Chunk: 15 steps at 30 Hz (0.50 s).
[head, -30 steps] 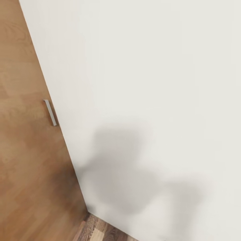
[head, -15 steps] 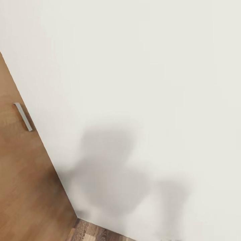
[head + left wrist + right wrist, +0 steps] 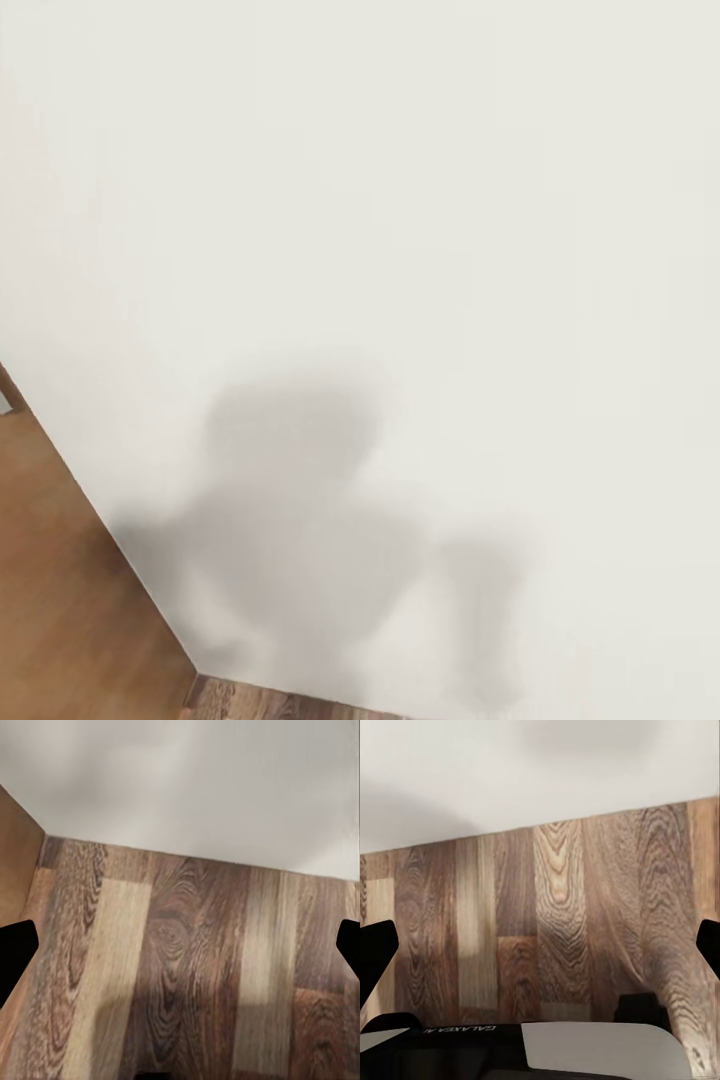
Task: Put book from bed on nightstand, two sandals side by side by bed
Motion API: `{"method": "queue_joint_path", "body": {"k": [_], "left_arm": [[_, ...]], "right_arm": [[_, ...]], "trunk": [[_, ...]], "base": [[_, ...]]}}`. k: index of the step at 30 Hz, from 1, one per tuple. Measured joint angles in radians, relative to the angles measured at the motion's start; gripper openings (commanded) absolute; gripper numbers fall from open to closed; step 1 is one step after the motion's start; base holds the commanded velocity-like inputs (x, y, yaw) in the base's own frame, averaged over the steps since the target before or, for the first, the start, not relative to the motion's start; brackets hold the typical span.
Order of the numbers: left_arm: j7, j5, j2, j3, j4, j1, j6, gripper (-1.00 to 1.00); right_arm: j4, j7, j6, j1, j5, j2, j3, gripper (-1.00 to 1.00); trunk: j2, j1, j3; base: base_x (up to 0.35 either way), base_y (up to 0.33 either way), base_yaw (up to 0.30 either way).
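The book, the bed, the nightstand and the two sandals are out of view. In the left wrist view my left gripper [image 3: 180,952] is open, its black fingertips [image 3: 15,958] far apart over bare wood-plank floor [image 3: 187,967]. In the right wrist view my right gripper [image 3: 540,949] is open too, with nothing between its fingertips [image 3: 375,949], above the same kind of floor [image 3: 562,922].
A white wall [image 3: 420,250] stands close ahead and carries my grey shadow [image 3: 290,500]. A brown wooden door [image 3: 60,590] meets it at the lower left. A strip of plank floor [image 3: 270,700] lies at the wall's foot. My own base [image 3: 585,1050] is in the right wrist view.
The head camera has swung right: the brown door has slid towards the left edge and only the tip of its metal handle still shows. The wall now takes up more of the view.
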<state>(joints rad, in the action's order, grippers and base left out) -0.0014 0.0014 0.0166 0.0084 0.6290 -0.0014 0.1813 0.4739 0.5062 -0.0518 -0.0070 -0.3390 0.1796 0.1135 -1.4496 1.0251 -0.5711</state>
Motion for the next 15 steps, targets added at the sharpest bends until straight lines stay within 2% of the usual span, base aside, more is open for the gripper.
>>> {"method": "queue_joint_path", "body": {"k": [15], "left_arm": [[0.0,0.0,0.0,0.0,0.0,0.0,0.0,1.0]], "right_arm": [[0.0,0.0,0.0,0.0,0.0,-0.001,0.001,1.0]], "trunk": [[0.0,0.0,0.0]], "base": [[0.0,0.0,-0.253]]}}
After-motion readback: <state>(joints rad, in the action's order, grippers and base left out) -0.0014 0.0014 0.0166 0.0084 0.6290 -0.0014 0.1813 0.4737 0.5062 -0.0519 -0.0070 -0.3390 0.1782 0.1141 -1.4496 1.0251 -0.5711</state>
